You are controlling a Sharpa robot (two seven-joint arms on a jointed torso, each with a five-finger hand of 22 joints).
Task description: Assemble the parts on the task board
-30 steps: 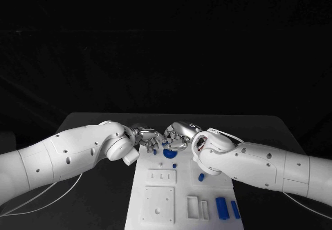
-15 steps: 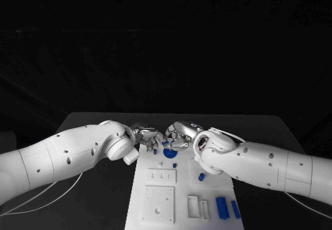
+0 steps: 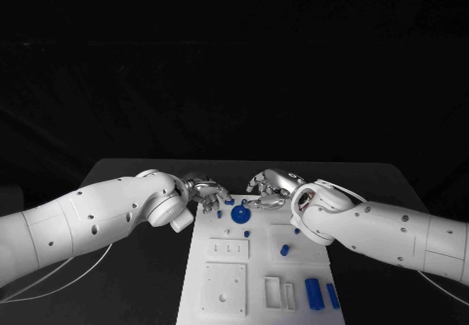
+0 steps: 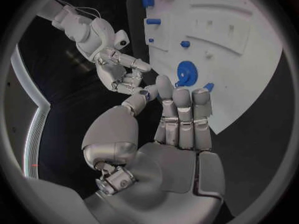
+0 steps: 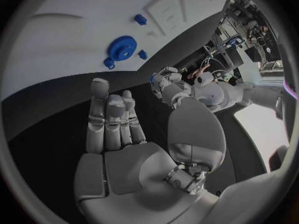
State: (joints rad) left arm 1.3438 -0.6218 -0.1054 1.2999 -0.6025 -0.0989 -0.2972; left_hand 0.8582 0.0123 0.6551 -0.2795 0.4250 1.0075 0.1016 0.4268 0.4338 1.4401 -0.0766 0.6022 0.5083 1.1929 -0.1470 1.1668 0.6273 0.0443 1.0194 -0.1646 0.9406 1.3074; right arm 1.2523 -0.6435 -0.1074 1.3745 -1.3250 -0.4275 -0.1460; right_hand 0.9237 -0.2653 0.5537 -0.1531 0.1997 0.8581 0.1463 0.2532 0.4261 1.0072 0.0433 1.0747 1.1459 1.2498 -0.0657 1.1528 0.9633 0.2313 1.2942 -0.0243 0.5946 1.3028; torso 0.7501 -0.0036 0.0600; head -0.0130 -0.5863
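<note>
Board: the white flat task board (image 3: 256,264) was laid lengthwise on the black desk (image 3: 127,172), with a blue toothed gear disc (image 3: 240,215) lying flat near its far end.
Parts: two blue oblong blocks (image 3: 320,293) were seen at the near right corner, and a small blue peg (image 3: 284,250) mid-board.
Left hand: the silver left hand (image 3: 207,191) was pinching a small blue part just left of the gear.
Right hand: the silver right hand (image 3: 271,187) was empty, fingers bent and loosely together.
Risk: the gear could be nudged off its seat if either hand were lowered carelessly.
Change: a second before, both hands were bunched together over the gear; the right hand had since been drawn aside.
</note>
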